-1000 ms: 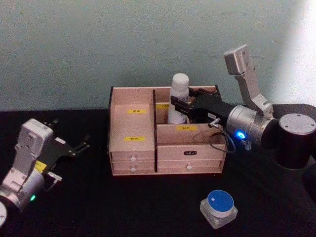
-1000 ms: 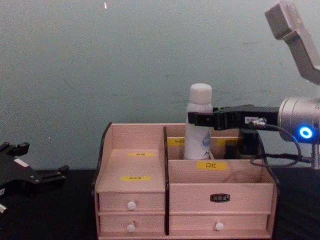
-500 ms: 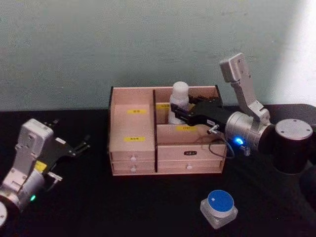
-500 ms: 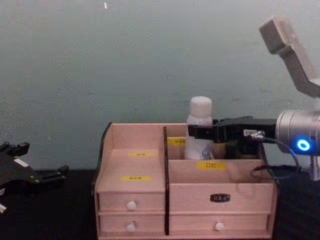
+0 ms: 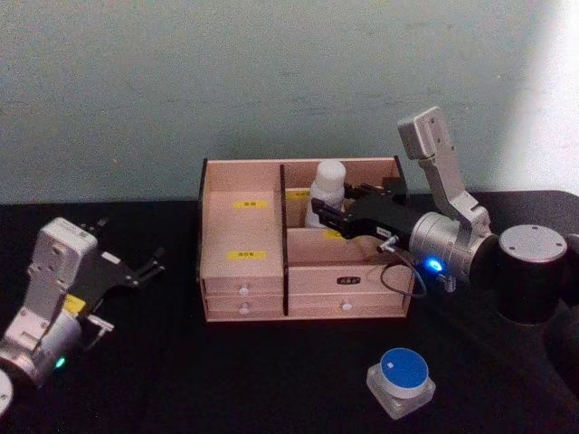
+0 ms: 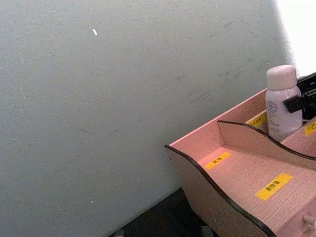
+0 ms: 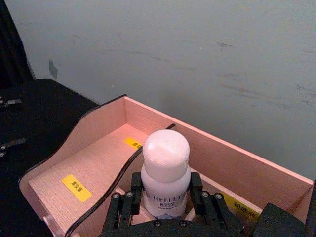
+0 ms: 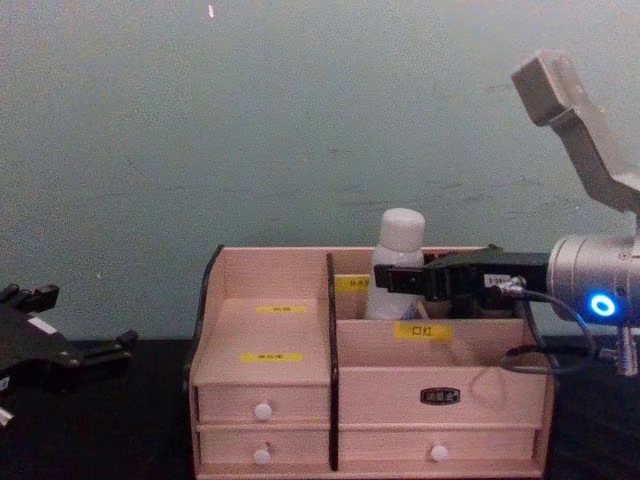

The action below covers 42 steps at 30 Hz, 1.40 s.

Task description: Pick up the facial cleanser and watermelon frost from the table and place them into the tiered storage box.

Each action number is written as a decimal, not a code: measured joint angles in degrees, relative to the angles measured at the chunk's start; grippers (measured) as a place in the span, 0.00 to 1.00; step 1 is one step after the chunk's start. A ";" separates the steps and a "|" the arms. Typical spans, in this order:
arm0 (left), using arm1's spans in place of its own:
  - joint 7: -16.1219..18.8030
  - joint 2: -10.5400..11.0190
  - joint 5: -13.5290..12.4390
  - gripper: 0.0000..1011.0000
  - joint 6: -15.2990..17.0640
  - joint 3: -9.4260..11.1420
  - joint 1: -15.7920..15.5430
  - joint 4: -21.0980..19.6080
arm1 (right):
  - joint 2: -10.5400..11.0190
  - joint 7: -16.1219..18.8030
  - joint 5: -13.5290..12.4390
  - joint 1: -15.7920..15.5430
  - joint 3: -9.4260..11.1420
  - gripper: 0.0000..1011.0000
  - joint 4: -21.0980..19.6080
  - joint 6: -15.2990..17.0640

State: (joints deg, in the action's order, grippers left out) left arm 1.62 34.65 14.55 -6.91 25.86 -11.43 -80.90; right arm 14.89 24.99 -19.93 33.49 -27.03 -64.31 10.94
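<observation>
The facial cleanser (image 5: 327, 183), a slim white bottle with a rounded cap, stands upright in the back compartment of the tiered storage box (image 5: 244, 291), just right of its middle divider. My right gripper (image 5: 327, 215) is shut on the bottle's body below the cap, and its black fingers (image 7: 135, 186) press both sides. The bottle (image 8: 400, 238) rises above the box's (image 8: 380, 390) rear wall with the right gripper (image 8: 398, 281) across it. The watermelon frost (image 5: 401, 380), a squat blue-lidded jar, sits on the black table in front of the box, to the right. My left gripper (image 5: 136, 268) rests open at the far left.
The box's left stepped shelves (image 6: 256, 177) with yellow labels hold nothing. Drawers with white knobs (image 8: 262, 411) face me. A plain grey-green wall stands close behind the box. Black tabletop lies between the left gripper and the box.
My right gripper has come down with the facial cleanser, sinking it deeper into the box's back compartment. The left arm and the blue-lidded jar have stayed put.
</observation>
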 joint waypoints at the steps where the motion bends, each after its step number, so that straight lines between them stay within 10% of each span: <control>1: 0.00 0.00 0.00 0.99 0.00 0.00 0.00 0.00 | -0.01 0.01 0.03 -0.01 0.02 0.58 0.02 0.00; 20: 0.00 0.00 0.00 0.99 0.00 0.00 0.00 0.00 | -0.09 -0.12 0.54 -0.11 0.07 0.59 0.09 0.15; 35: 0.00 0.00 0.00 0.99 0.00 0.00 0.00 0.00 | -0.03 -0.12 0.52 -0.11 0.06 0.98 0.12 0.31; 42: 0.00 0.00 0.00 0.99 0.00 0.00 0.00 0.00 | -0.03 -0.12 0.49 -0.11 0.07 0.99 0.10 0.28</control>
State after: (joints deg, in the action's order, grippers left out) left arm 1.62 34.65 14.55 -6.91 25.86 -11.43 -80.90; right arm 14.86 24.87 -19.44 33.38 -26.96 -64.22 11.22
